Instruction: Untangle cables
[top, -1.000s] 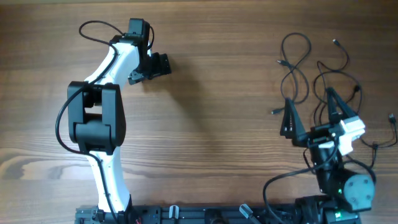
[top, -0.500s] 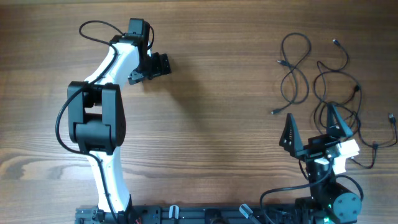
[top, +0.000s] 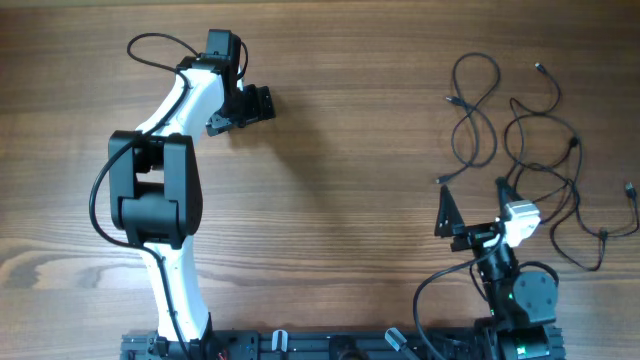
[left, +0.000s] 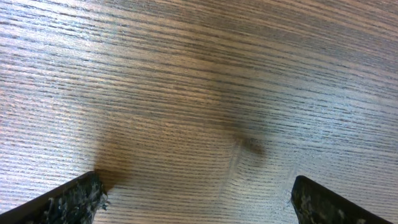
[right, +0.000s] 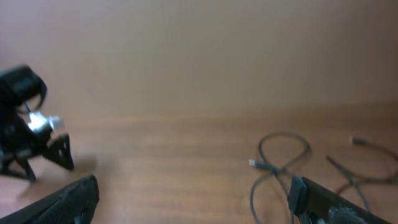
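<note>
Several thin black cables lie at the right of the table. One looped cable (top: 474, 105) lies apart on the left of the group; it also shows in the right wrist view (right: 273, 165). A larger tangle (top: 545, 150) lies to its right, trailing to the edge. My right gripper (top: 473, 205) is open and empty, near the table's front, just below the cables. My left gripper (top: 243, 108) is open and empty at the far left, close over bare wood (left: 199, 193).
The wooden table (top: 350, 150) fills the view. The left arm (top: 160, 180) stretches from the front edge toward the back left. The right arm's base (top: 520, 295) sits at the front right. The left arm shows small in the right wrist view (right: 28, 121).
My right gripper has come down toward the table and turned a little left. The cables and the left arm have not moved.
</note>
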